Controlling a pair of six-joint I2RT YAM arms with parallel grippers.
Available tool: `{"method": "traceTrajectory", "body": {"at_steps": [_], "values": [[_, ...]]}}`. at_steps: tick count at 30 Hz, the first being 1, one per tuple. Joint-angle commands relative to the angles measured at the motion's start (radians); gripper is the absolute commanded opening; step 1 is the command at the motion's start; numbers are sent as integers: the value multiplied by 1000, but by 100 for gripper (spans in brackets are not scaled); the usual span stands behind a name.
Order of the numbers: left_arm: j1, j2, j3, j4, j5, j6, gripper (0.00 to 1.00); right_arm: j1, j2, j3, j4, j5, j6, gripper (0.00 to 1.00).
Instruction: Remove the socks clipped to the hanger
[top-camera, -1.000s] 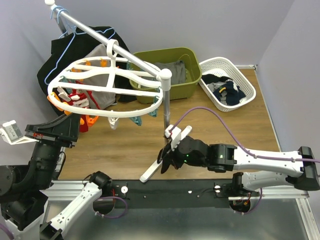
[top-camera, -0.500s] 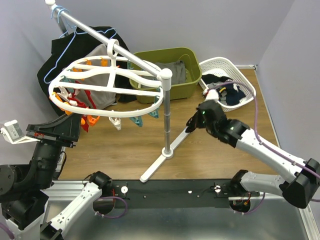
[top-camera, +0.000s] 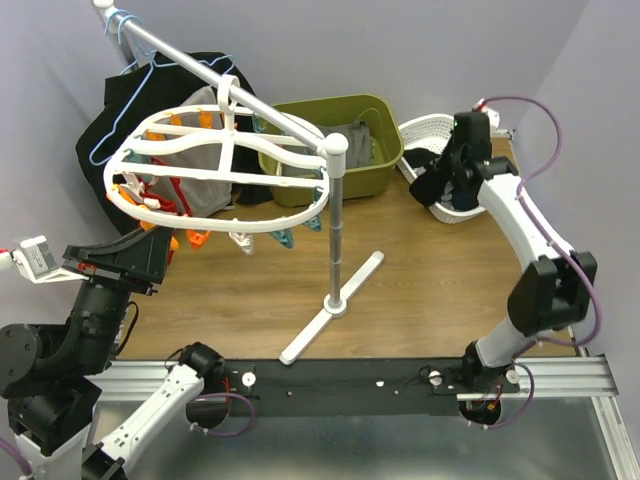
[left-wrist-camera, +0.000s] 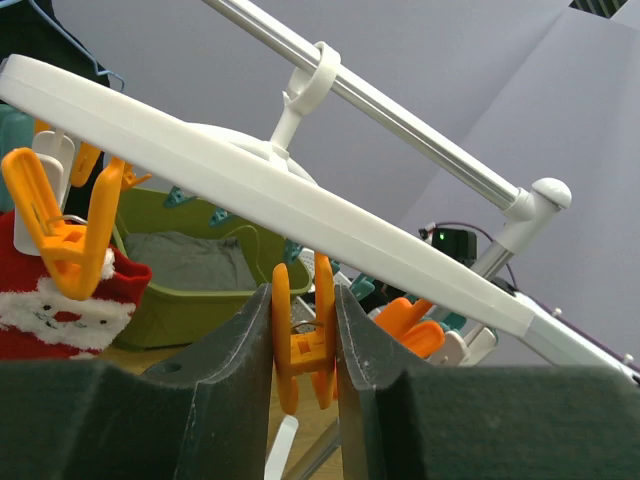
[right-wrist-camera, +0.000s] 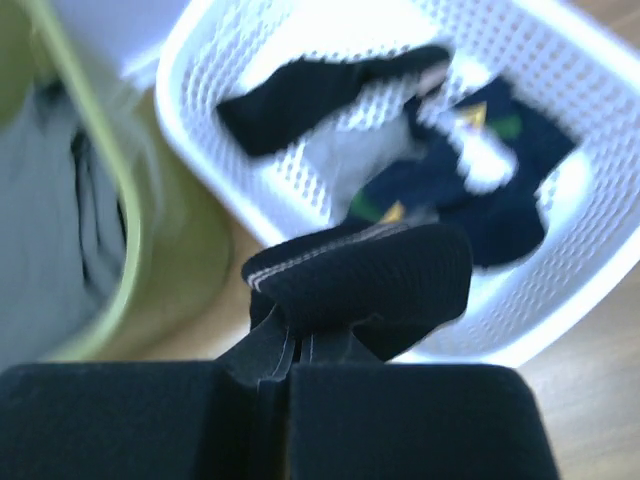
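The white oval hanger (top-camera: 230, 180) hangs from the rail, ringed with orange and teal pegs. In the left wrist view its rim (left-wrist-camera: 250, 180) crosses overhead. My left gripper (left-wrist-camera: 303, 300) is shut on an orange peg (left-wrist-camera: 300, 345) below that rim, at the hanger's near-left edge (top-camera: 165, 250). A red Santa sock (left-wrist-camera: 50, 300) hangs from another orange peg to the left. My right gripper (right-wrist-camera: 290, 345) is shut on a black sock (right-wrist-camera: 370, 270) with pale stitching. It holds this sock above the near-left rim of the white basket (top-camera: 497, 165).
Several dark socks (right-wrist-camera: 480, 180) lie in the white basket (right-wrist-camera: 230, 40). A green tub (top-camera: 390, 135) with grey cloth stands beside it. The stand's pole (top-camera: 335, 230) and foot (top-camera: 330, 320) are mid-table. A black garment (top-camera: 110, 120) hangs at the back left.
My right arm has swung from the near middle of the table up to the white basket at the far right, carrying the black sock. The hanger has swayed slightly. My left gripper stays on the peg.
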Motion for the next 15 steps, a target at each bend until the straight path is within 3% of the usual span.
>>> {"method": "traceTrajectory", "body": {"at_steps": [1, 6, 9, 10, 15], "values": [[-2, -4, -13, 28, 63, -18, 0, -76, 227, 359, -57, 22, -8, 1], [-2, -20, -52, 52, 97, -40, 0, -102, 519, 778, -260, 36, -21, 4], [-2, -20, -55, 58, 106, -32, 0, -108, 677, 1003, -372, 24, -34, 24], [-2, -20, -56, 61, 109, -30, 0, -108, 696, 1024, -386, 21, -32, 38], [-2, -24, -55, 71, 132, -8, 0, -110, 648, 841, -324, -27, -18, 67]]}}
